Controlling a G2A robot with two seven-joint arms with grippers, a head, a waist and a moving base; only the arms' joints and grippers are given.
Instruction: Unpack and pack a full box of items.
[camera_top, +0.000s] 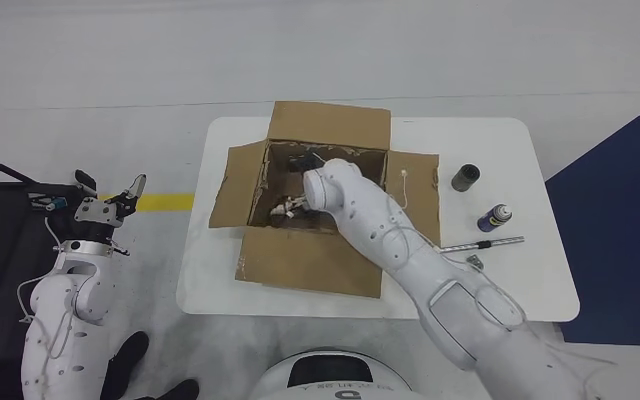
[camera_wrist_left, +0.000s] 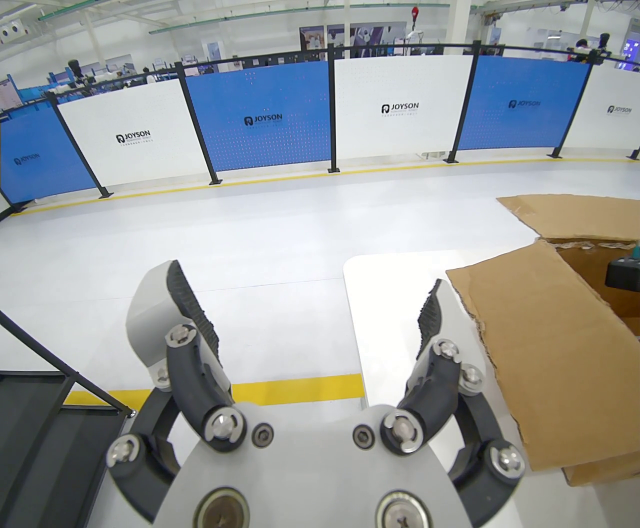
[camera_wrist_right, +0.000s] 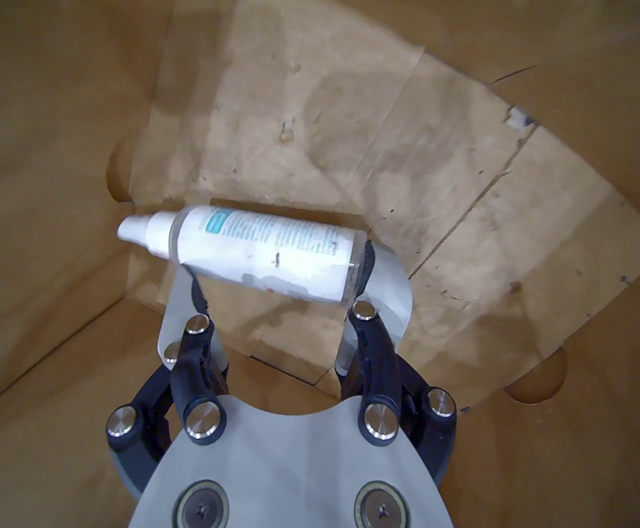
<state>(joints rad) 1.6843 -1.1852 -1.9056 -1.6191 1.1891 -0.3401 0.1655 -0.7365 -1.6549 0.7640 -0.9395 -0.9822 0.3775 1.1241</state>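
Spray bottle (camera_wrist_right: 260, 255), white-labelled with a clear body, lies crosswise at the tip of the right gripper (camera_wrist_right: 280, 280). Its flat base sits at one side and its capped nozzle pokes past the other; whether the jaws clamp it cannot be told. Brown walls of the cardboard box (camera_wrist_right: 75, 100) stand around the gripper, close on the nozzle side and with more room on the base side. The box floor's seam lies just beyond the bottle.

From above, the right arm runs over the near flap and down into the box, covering much of the opening. Beside its wrist, its own dark camera (camera_top: 303, 158) and the white bottle show inside. All four flaps are splayed outward, the near one ending close to the edge of the table (camera_top: 480, 150).

Past the flap on the arm's outer side, a dark cylinder (camera_top: 464, 178), a blue spray can (camera_top: 493, 217) and a metal rod (camera_top: 482, 243) sit on bare tabletop, apart from each other.

The left gripper (camera_wrist_left: 305, 280) has its jaws spread wide with nothing between them. It hangs off the table over open floor above a yellow floor line (camera_wrist_left: 295, 387), with a black frame (camera_wrist_left: 50, 370) near it. The table's rounded corner and one box flap lie just ahead of it.
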